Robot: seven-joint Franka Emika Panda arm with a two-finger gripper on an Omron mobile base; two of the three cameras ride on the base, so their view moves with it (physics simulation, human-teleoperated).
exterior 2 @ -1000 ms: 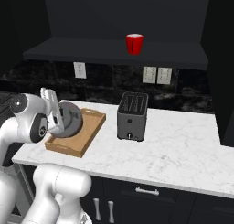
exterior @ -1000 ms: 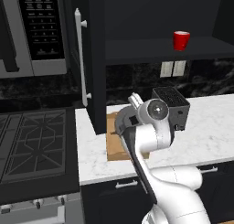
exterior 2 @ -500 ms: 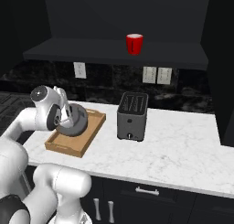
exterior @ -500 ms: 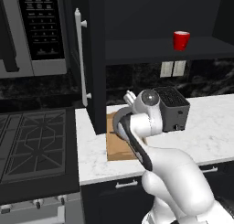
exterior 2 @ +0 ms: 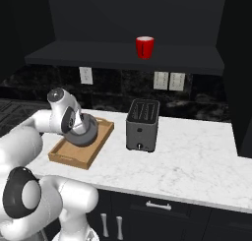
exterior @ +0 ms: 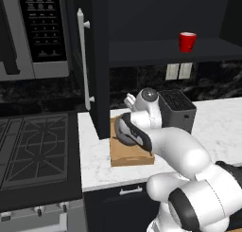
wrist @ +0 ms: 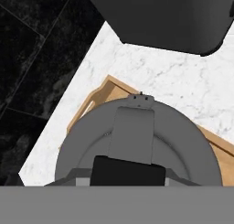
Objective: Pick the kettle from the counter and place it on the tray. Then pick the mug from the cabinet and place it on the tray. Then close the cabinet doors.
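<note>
The dark grey kettle (exterior 2: 83, 132) is over the far half of the wooden tray (exterior 2: 73, 155) on the white counter (exterior 2: 197, 161). My gripper (exterior 2: 74, 123) is shut on the kettle's handle from above. In the hand view the kettle (wrist: 137, 145) shows its lid and handle strip, with the tray (wrist: 97, 98) under it. I cannot tell whether the kettle's bottom touches the tray. From the left base view the kettle (exterior: 125, 131) sits partly behind my arm, above the tray (exterior: 128, 156). The red mug (exterior: 187, 41) stands on the open cabinet's shelf (exterior 2: 123, 58).
A boxy toaster (exterior 2: 142, 124) stands just right of the tray. The open cabinet door (exterior: 97, 60) with its silver bar handle hangs to the left of the tray. A microwave (exterior: 38, 32) and black stovetop (exterior: 33, 146) lie to the left.
My arm has swung and the wrist has turned, carrying the kettle a little rightward over the tray. The mug and toaster have not moved.
</note>
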